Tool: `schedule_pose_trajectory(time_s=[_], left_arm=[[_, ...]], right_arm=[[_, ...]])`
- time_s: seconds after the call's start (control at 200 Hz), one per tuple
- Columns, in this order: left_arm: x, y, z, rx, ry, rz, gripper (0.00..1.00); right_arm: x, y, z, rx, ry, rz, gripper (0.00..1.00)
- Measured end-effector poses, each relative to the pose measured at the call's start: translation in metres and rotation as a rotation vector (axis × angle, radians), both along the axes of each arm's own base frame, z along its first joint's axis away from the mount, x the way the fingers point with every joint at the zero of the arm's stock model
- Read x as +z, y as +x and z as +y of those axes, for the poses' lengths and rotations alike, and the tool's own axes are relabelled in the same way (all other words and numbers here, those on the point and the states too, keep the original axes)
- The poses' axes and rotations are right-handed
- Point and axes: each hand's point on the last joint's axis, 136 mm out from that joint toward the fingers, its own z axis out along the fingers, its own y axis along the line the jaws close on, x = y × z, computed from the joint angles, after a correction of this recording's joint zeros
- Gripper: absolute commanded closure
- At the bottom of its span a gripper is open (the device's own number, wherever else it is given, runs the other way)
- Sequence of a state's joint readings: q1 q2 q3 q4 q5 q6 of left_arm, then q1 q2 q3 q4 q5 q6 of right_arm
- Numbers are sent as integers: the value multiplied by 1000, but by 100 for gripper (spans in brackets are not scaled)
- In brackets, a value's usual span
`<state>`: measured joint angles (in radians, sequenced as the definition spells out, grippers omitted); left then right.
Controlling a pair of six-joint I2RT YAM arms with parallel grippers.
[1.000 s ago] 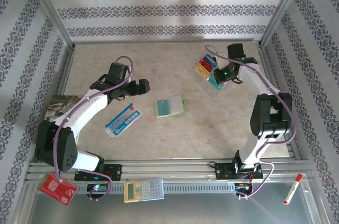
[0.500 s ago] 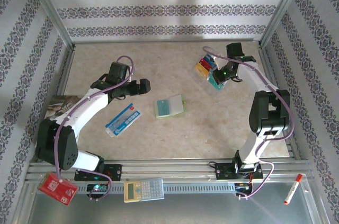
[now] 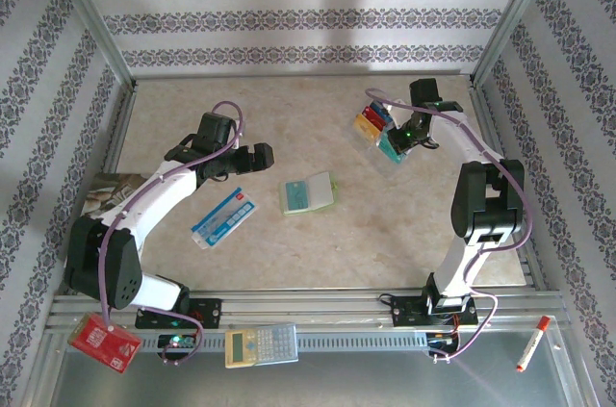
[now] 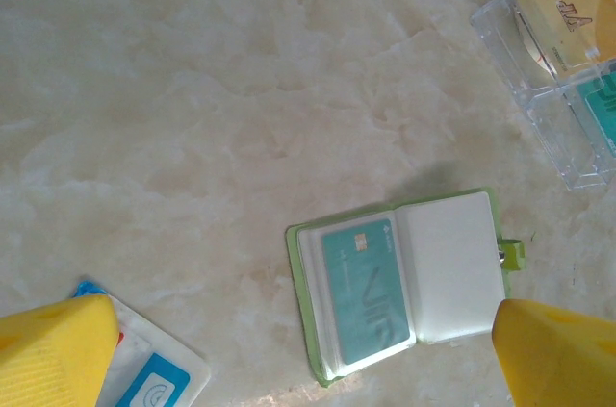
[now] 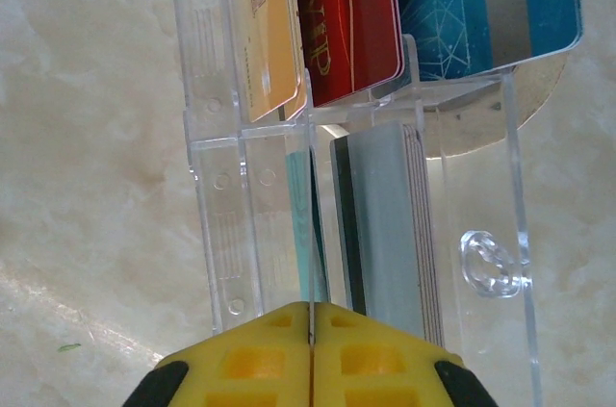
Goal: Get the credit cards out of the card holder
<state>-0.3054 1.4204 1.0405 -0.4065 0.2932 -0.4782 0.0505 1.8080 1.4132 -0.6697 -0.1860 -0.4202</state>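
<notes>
The lime-green card holder [image 3: 308, 193] lies open mid-table, a teal credit card [image 4: 366, 292] in its left sleeve beside a bare white page [image 4: 448, 263]. My left gripper [image 3: 262, 157] hovers open left of it, its yellow fingers [image 4: 53, 354] wide apart above the holder [image 4: 304, 311]. My right gripper [image 3: 404, 135] is at the clear acrylic organizer [image 3: 377, 128]. Its jaws [image 5: 311, 322] are shut on a thin teal credit card [image 5: 311, 253] seen edge-on, which stands in a slot of the organizer [image 5: 221, 186]. Yellow [image 5: 265, 32], red [image 5: 346, 12] and blue [image 5: 481, 3] cards fill the far slots.
A blue-and-white packet [image 3: 223, 217] lies left of the card holder. A grey stack of cards [image 5: 385, 224] stands in the organizer slot beside the held card. A red board [image 3: 104, 342], a calculator [image 3: 261, 344] and a marker [image 3: 530, 344] rest on the front rail.
My right gripper has come down slightly toward the organizer with the card. The left arm and the card holder have not moved.
</notes>
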Motion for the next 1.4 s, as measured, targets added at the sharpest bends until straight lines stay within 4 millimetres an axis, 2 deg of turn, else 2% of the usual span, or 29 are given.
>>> schedule_pose_trajectory(time_s=[0.185,0.43,0.52,0.659,0.759,0.849,0.989,1.179,1.279,1.399], left_arm=[[0,-1,-1,-6,-7,2,0],[0,-1,-2,-8,-9,3,0],[0,-1,-2,-8,-9,3,0],[0,-1,-2,-9,-10,4,0],[-1,-2,-3,-11,-13,9,0],[-5,-6,-3,-7,-22,25,0],[-14,-16,-3,1,-45,63,0],[-24,-27,-1,30,-64,103,0],[-31,-31,2,51,-63,125,0],[-37,-34,4,71,-62,146,0]], right_arm=[[0,0,0,2,-18,-2,81],[2,2,-2,-7,-24,-15,81],[12,2,0,-14,-7,-39,81],[39,-1,11,-24,46,-98,77],[56,-5,33,-22,85,-126,66],[59,-11,58,-44,148,-104,64],[47,-30,92,-99,238,-39,56],[40,-73,147,-167,342,33,49],[34,-92,178,-156,353,57,46],[17,-112,210,-124,315,83,45]])
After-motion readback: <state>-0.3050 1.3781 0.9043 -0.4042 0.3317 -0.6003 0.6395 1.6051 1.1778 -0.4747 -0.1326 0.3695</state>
